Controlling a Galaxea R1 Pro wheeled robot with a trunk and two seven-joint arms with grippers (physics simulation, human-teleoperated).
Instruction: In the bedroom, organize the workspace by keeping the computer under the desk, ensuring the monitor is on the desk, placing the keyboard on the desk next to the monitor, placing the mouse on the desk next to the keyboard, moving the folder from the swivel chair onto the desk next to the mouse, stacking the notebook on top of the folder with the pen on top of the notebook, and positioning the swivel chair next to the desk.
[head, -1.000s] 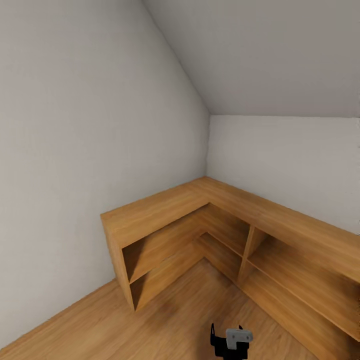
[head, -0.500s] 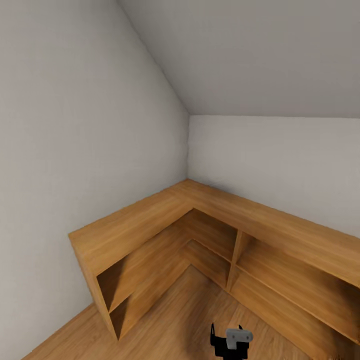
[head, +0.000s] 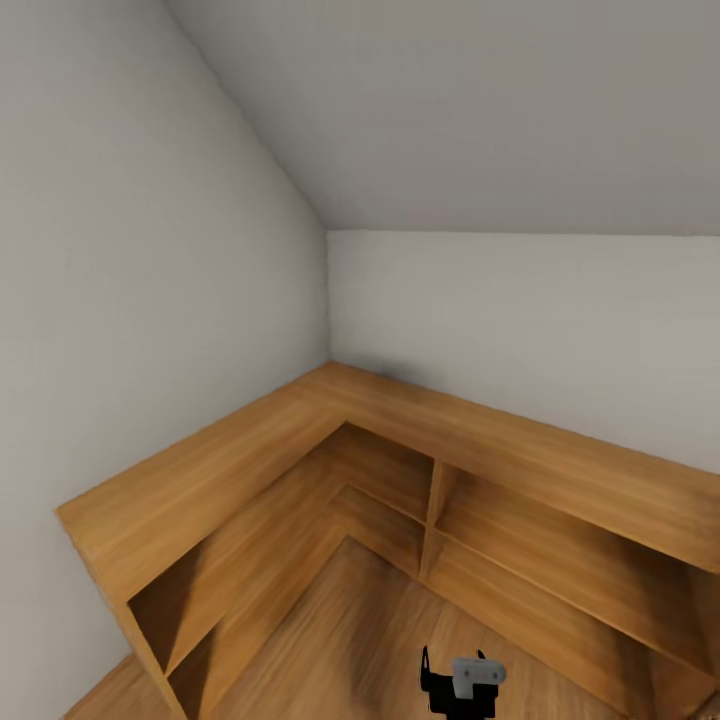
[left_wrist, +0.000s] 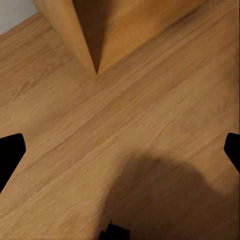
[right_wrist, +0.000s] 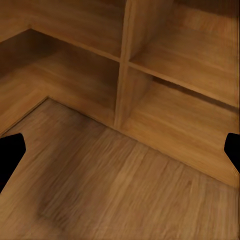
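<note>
At the side edges of the left wrist view, the left claw (left_wrist: 120, 150) shows black fingertips (left_wrist: 10, 152) set wide apart over bare wood floor (left_wrist: 150, 115). The right claw (right_wrist: 120, 150) is likewise spread, facing the low L-shaped wooden shelving (head: 300, 450) that fills the lower half of the head view, against grey walls (head: 520, 320) under the bedroom's sloped ceiling (head: 480, 110).

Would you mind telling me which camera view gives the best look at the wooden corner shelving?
The head view: it shows the whole L-shaped shelving along both walls. The right wrist view shows a close-up of its divider and compartments; the left wrist view catches one end panel.
</note>
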